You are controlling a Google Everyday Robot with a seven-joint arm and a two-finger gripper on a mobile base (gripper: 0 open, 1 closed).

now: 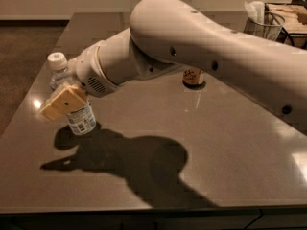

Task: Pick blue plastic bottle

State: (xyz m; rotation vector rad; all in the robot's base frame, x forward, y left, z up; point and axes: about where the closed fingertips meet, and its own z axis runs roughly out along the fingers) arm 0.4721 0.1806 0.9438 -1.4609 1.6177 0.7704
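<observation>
The blue plastic bottle [81, 120] is small and clear, with a white screw cap and a blue-and-white label. It sits near the left edge of the dark table [230, 128], standing upright with its cap up. The gripper [61, 103] covers its middle.
</observation>
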